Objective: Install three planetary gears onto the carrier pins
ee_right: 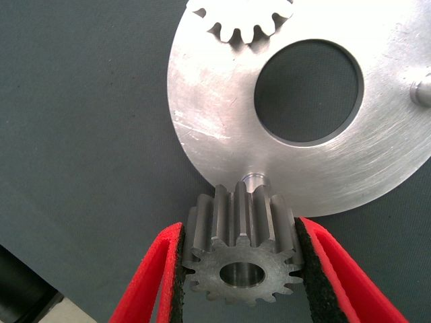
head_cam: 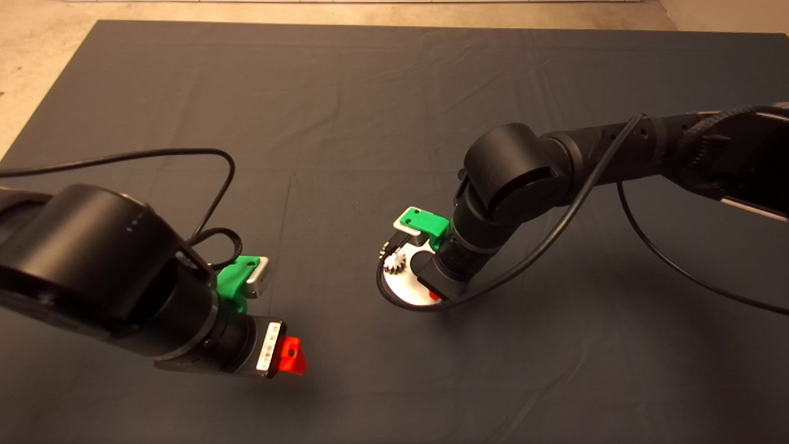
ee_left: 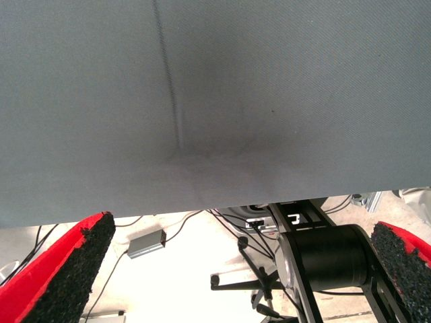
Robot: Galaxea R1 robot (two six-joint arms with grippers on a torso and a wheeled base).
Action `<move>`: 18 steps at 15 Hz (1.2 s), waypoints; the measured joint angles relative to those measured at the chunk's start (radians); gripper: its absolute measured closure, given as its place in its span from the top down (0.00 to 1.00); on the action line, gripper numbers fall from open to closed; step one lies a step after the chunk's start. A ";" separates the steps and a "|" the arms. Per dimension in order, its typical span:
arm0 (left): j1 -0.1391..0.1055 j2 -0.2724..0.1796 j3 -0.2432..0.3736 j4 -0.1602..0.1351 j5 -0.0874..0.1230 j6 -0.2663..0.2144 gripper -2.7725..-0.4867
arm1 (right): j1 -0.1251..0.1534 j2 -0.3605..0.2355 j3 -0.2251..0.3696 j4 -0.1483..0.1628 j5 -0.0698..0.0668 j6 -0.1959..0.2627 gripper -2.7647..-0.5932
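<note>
The shiny round disc [ee_right: 209,128] lies on the mat; it also shows in the head view [head_cam: 404,287], under my right arm. One planetary gear [ee_right: 250,21] sits on the disc at its far rim, seen in the head view too [head_cam: 393,264]. My right gripper [ee_right: 240,235] is shut on a second gear [ee_right: 242,259], held upright-axis just above the disc's near rim, right beside a bare carrier pin [ee_right: 254,182]. Another bare pin [ee_right: 423,88] stands at the disc's side. The third gear is out of view. My left gripper [ee_left: 246,232] is open and empty over the mat's front edge.
The left arm [head_cam: 111,277] hangs over the mat's lower left. Black cables loop from both arms, one around the disc [head_cam: 385,296]. Past the mat's edge the left wrist view shows floor with cables and a black stand [ee_left: 323,259].
</note>
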 joint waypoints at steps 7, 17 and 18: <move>0.000 0.000 0.000 0.000 0.000 -0.003 1.00 | 0.000 0.003 -0.014 0.000 0.000 0.000 0.19; 0.000 -0.003 0.000 0.000 0.000 -0.004 1.00 | 0.000 0.002 -0.016 0.000 0.000 0.000 0.19; 0.000 -0.003 0.000 0.000 0.000 -0.004 1.00 | 0.000 0.002 -0.016 0.000 0.000 0.000 0.19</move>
